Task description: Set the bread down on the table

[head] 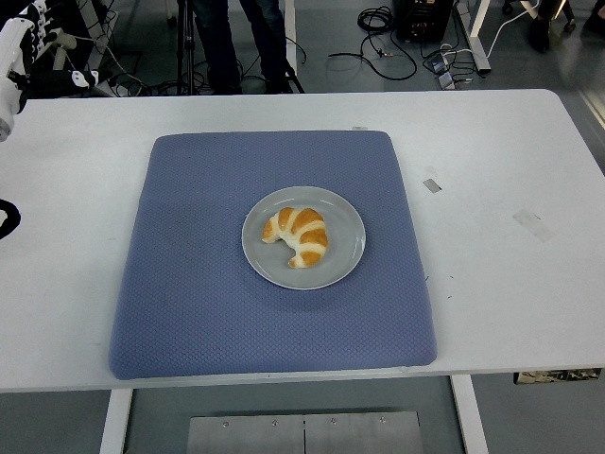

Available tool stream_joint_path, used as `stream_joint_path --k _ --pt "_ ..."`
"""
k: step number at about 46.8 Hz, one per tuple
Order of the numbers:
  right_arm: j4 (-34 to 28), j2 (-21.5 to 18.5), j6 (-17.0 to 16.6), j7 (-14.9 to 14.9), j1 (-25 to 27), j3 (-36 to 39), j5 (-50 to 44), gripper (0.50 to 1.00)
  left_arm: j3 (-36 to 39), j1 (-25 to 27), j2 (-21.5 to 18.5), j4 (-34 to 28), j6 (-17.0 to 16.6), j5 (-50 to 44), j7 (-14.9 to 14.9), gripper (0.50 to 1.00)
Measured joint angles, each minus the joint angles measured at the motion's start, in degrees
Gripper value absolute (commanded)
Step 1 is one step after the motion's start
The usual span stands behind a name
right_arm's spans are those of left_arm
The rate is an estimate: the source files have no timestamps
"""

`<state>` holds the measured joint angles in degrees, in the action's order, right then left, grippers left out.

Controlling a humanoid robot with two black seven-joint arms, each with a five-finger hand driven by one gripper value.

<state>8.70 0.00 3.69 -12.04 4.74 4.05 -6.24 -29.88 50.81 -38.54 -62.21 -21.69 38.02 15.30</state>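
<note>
One croissant (298, 236) is seen lying on a grey plate (348, 253), which is set at the middle of a blue mat (189, 284) on the white surface (492, 170). Only a part of the left arm (6, 218) is shown at the top-left edge; its robot hand can be seen. No grasp is judged begun: a reach to the bread is called for next

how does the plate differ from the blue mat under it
The plate is round, grey, smooth and glossy; the blue mat is roughly square, textured and matte. The plate is much smaller and sits near the mat's centre, carrying the croissant. Both lie flat on the white table.
</note>
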Motion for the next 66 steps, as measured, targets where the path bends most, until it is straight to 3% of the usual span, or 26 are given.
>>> stream_joint_path --k 11,66 --pt "0.0 0.0 0.0 0.0 0.0 0.0 0.0 1.000 0.0 0.2 0.8 0.0 0.0 1.5 0.0 0.990" --pt "0.0 0.0 0.0 0.0 0.0 0.0 0.0 1.000 -0.1 0.5 0.9 -0.7 0.4 1.4 0.1 0.992"
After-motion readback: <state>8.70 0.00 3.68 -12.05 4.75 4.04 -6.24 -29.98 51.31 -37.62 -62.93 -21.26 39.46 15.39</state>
